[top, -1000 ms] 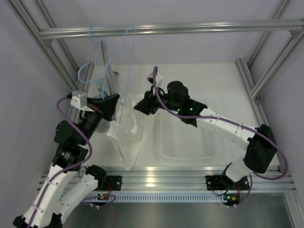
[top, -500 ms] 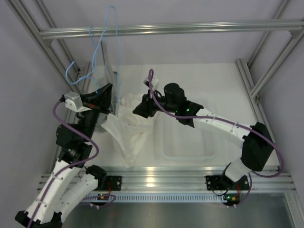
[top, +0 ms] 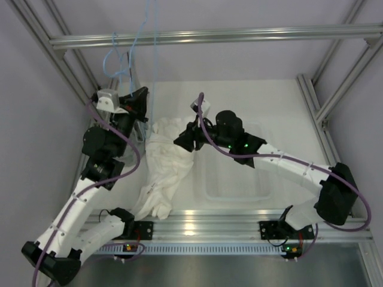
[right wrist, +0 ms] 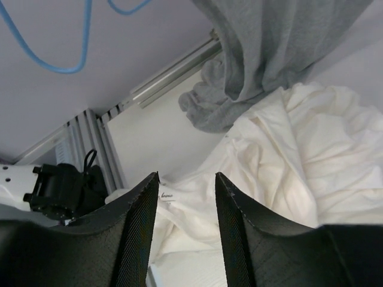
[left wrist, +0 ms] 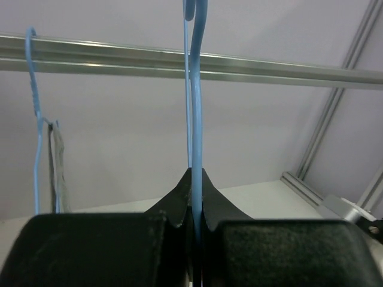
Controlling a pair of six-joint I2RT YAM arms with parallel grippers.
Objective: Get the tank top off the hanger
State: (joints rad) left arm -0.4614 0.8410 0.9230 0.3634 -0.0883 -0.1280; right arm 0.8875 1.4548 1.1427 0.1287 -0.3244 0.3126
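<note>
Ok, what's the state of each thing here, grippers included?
hanger: upright, clamped in the left gripper.
tank top: crumpled on the table, seemingly off the hanger.
left gripper: shut on the hanger.
right gripper: open, over the tank top.
second hanger: hanging, carrying the grey garment.
clear plastic basket: upright on the table.

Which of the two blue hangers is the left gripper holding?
The hanger clamped upright in the left gripper, bare wire. The other hanger hangs apart, carrying the grey garment.
</note>
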